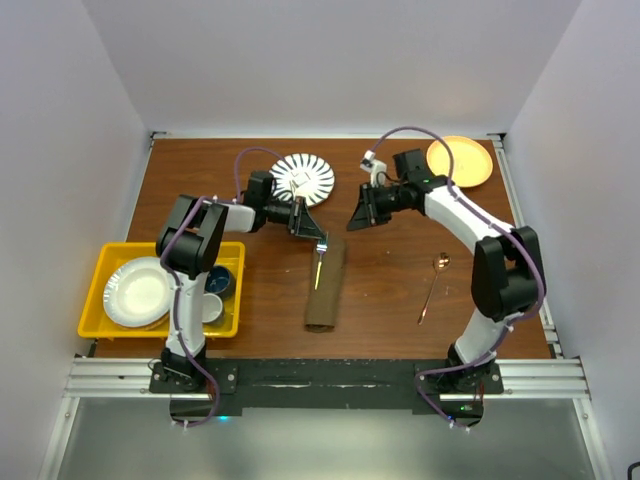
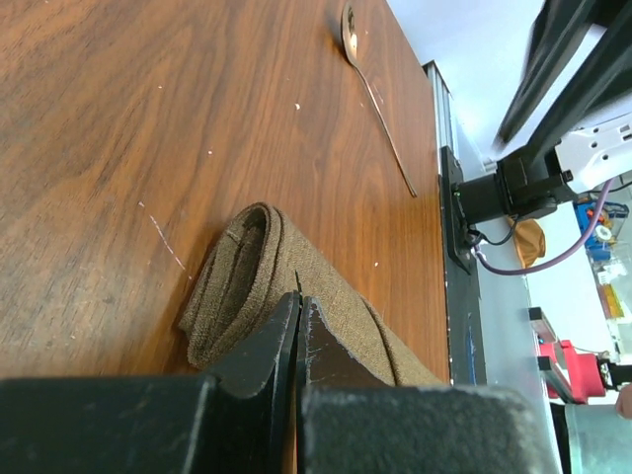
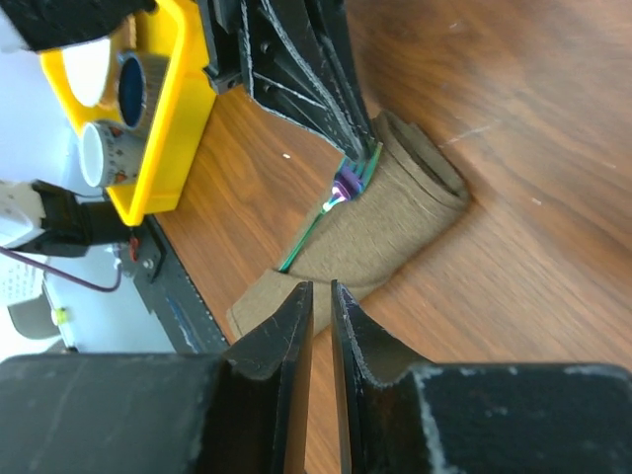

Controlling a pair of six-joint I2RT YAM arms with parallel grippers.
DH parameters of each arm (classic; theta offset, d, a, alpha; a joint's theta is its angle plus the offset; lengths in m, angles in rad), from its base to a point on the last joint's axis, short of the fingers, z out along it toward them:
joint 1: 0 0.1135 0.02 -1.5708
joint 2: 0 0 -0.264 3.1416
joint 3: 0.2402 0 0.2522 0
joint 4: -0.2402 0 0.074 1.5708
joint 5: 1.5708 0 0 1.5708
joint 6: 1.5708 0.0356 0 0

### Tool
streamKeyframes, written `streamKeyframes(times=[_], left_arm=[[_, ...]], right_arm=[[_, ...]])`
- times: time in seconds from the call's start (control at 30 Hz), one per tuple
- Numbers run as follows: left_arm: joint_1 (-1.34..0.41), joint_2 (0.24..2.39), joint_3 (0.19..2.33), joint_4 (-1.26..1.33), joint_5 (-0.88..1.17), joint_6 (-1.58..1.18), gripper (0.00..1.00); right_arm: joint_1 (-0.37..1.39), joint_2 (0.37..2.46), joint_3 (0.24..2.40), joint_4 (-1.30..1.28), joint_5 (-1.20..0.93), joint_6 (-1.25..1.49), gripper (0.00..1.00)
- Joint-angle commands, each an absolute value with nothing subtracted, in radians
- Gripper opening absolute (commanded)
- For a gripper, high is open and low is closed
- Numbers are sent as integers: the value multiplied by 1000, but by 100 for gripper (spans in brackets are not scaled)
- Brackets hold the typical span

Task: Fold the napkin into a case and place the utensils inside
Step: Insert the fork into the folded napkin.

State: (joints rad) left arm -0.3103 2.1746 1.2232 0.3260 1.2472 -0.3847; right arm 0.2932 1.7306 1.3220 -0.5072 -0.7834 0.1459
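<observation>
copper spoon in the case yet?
No, the copper spoon lies on the bare table, apart from the case and to its right in the top view.

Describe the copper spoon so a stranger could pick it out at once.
On the wooden table, look at the right half, between the folded olive-brown napkin and the right arm. The copper spoon lies on bare wood, bowl towards the far edge. Unlike the iridescent utensil gripped by the left hand over the napkin, it is copper-toned and untouched.
</observation>
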Motion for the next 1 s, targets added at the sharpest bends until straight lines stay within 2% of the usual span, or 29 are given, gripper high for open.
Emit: streamKeyframes(times=[0.0, 0.33, 0.6, 0.97], left_arm=[[-316, 2128, 1210, 336, 1252, -339, 0], [-314, 2135, 1204, 296, 1243, -301, 0], [-316, 2148, 1201, 298, 1241, -305, 0], [-318, 2131, 1177, 247, 1232, -258, 0]], right_arm=[[356, 1779, 1298, -385, -743, 187, 17], [416, 1930, 1293, -269, -651, 250, 10], [425, 2008, 1293, -239, -627, 259, 9], [425, 2031, 1281, -248, -569, 261, 4]])
